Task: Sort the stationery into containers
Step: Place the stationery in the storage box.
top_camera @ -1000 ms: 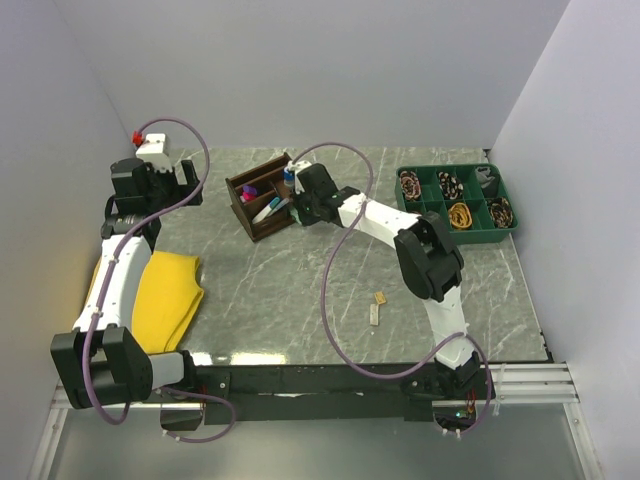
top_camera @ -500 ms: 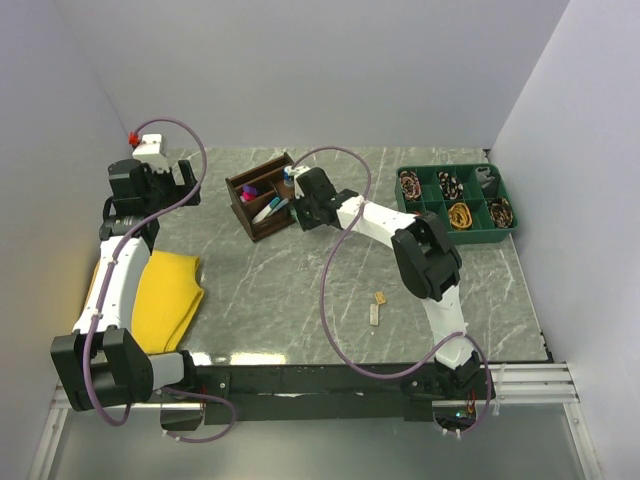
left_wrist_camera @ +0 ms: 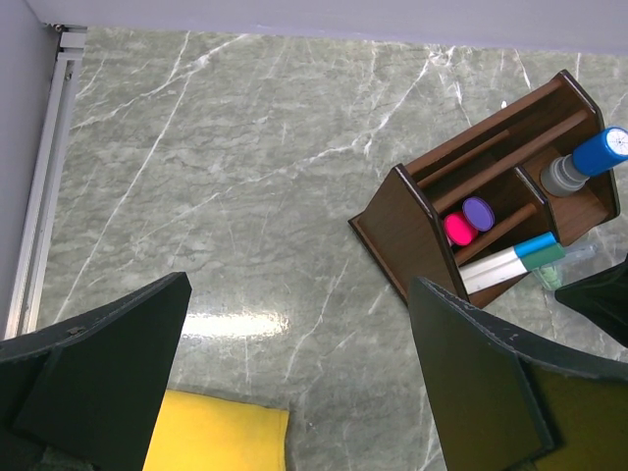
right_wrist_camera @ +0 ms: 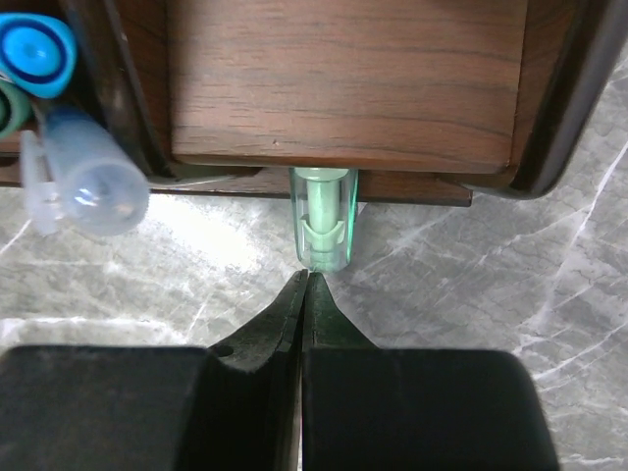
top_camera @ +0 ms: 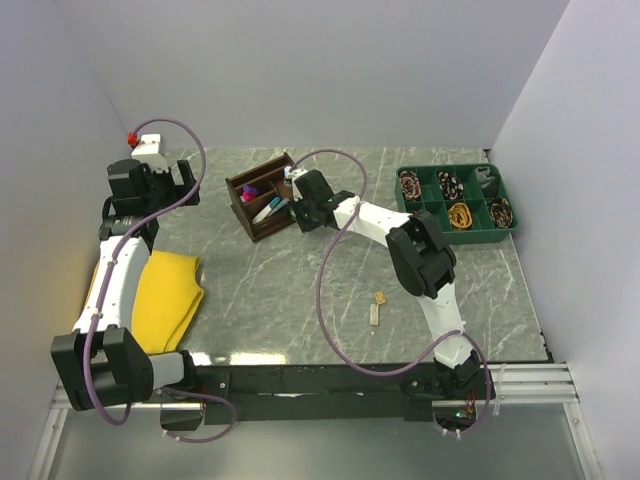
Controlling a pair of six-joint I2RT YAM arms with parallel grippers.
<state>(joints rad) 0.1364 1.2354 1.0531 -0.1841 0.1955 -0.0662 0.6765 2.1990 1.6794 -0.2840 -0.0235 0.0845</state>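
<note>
The dark brown organiser [top_camera: 262, 195] stands at the back of the table. In the left wrist view the organiser [left_wrist_camera: 422, 221] holds pink [left_wrist_camera: 457, 229] and purple [left_wrist_camera: 478, 213] caps, a blue-capped cylinder [left_wrist_camera: 599, 154] and a white marker [left_wrist_camera: 505, 265]. My right gripper [top_camera: 297, 205] is shut and empty. In its wrist view its tips [right_wrist_camera: 307, 277] touch the end of a clear green-capped pen [right_wrist_camera: 324, 226] sticking out from under the organiser's wall [right_wrist_camera: 343, 78]. My left gripper [left_wrist_camera: 294, 324] is open and empty, high at the far left. Two tan eraser pieces [top_camera: 378, 305] lie on the table.
A green divided tray [top_camera: 427, 198] with coiled items stands at the back right. A yellow cloth [top_camera: 165, 295] lies at the left edge, also in the left wrist view [left_wrist_camera: 216, 432]. White walls enclose three sides.
My right gripper has moved down a little. The left arm has barely moved.
</note>
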